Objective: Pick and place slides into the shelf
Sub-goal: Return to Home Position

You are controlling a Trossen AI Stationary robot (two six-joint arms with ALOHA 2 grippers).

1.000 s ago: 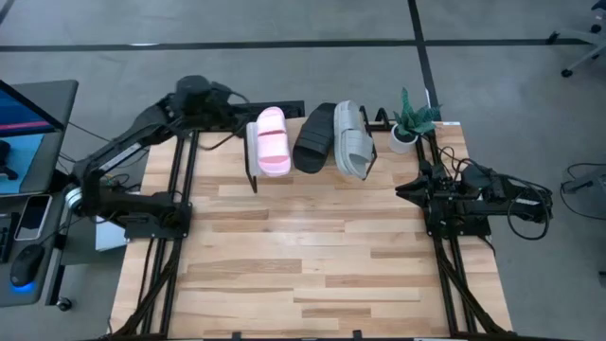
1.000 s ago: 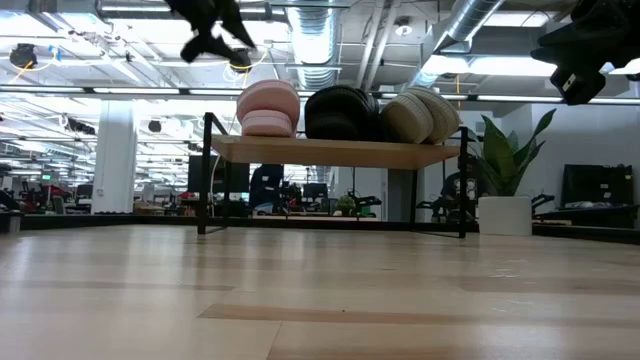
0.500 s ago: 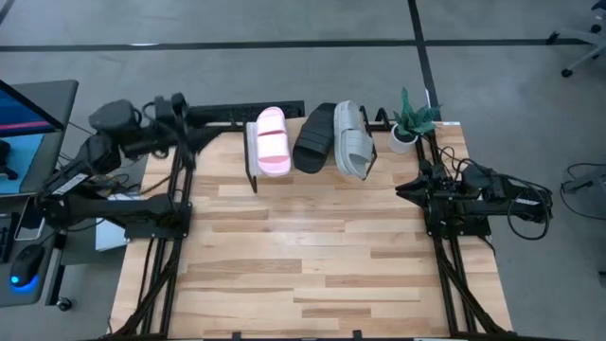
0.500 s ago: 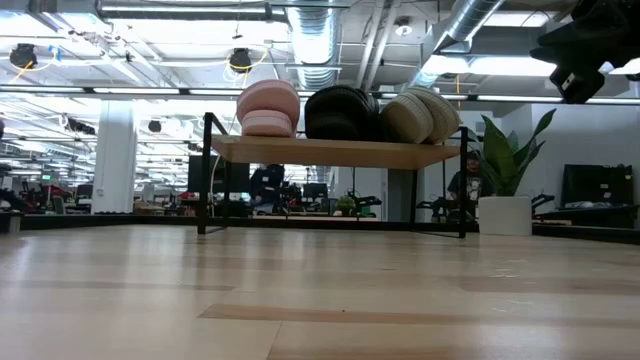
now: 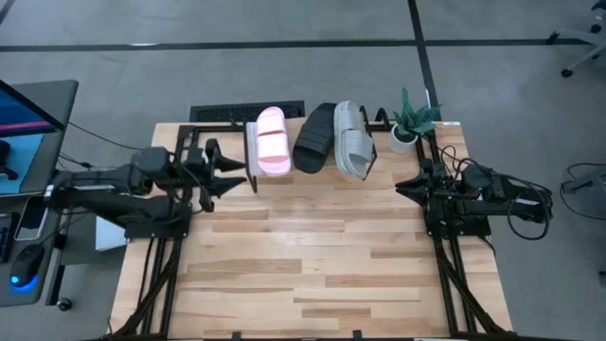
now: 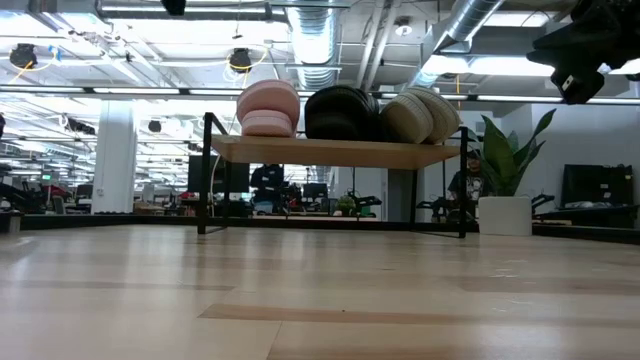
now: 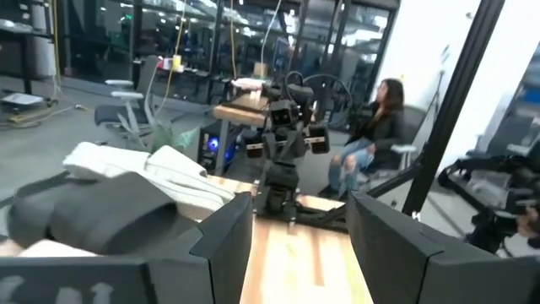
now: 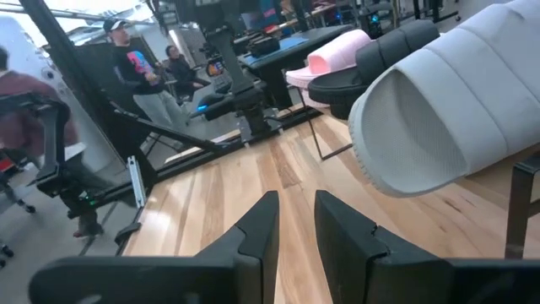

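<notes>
Three slides lie side by side on the shelf (image 6: pixel 335 150) at the table's far edge: pale pink (image 5: pixel 273 140), black (image 5: pixel 314 138) and light grey (image 5: pixel 353 140), the grey one tipped toward the black one. My left gripper (image 5: pixel 237 173) is open. It hovers level at the table's left side and points right, just short of the shelf's left legs. Its wrist view looks past the open fingers (image 7: pixel 299 241) at the black slide (image 7: pixel 84 215) and grey slide (image 7: pixel 143 173). My right gripper (image 5: pixel 400 188) waits at the table's right side, narrowly open (image 8: pixel 295 215), empty.
A small potted plant (image 5: pixel 409 123) stands at the far right corner beside the shelf. The wooden table (image 5: pixel 312 265) stretches bare toward the near edge. A screen and desk items sit off the table's left edge. People (image 7: pixel 375 135) sit in the room beyond.
My left arm has drawn back from high beside the pink slide, swung out past the table's far left corner, then come round to the left side. It now lies level, pointing right at the shelf. The slides and my right arm have not moved.
</notes>
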